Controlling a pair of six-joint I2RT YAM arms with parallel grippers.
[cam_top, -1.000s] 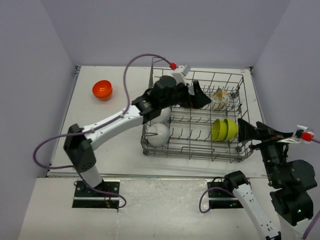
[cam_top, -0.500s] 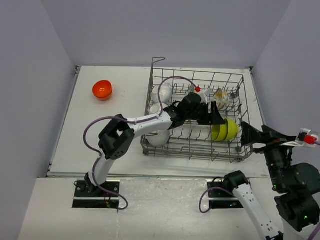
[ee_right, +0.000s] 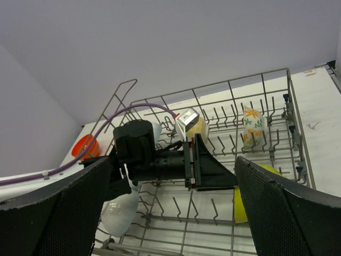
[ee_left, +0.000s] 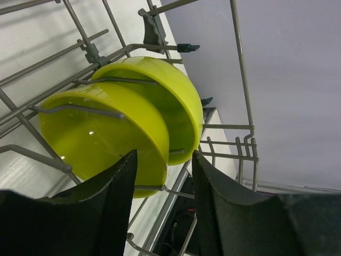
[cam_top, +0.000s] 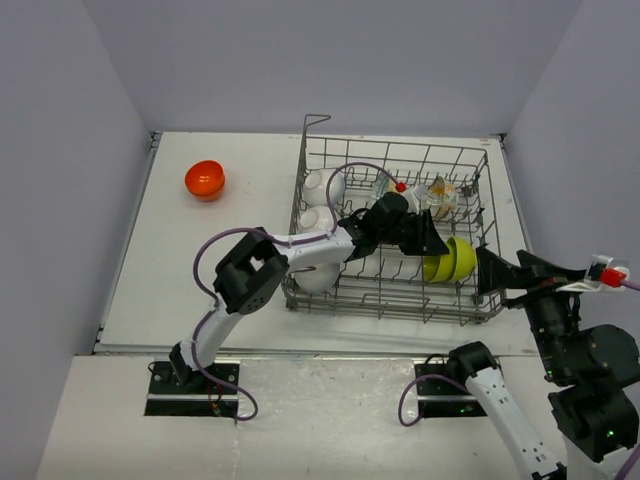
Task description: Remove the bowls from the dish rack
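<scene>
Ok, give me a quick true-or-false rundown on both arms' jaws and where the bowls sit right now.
1. The left arm has its jaws shut on a lime-green bowl. False: they stand open at the two lime-green bowls.
2. An orange-red bowl sits on the table, outside the dish rack. True.
3. The right arm holds a white bowl in its jaws. False: they are open and empty, beside the rack's right end.
4. White bowls stand in the rack's left end. True.
</scene>
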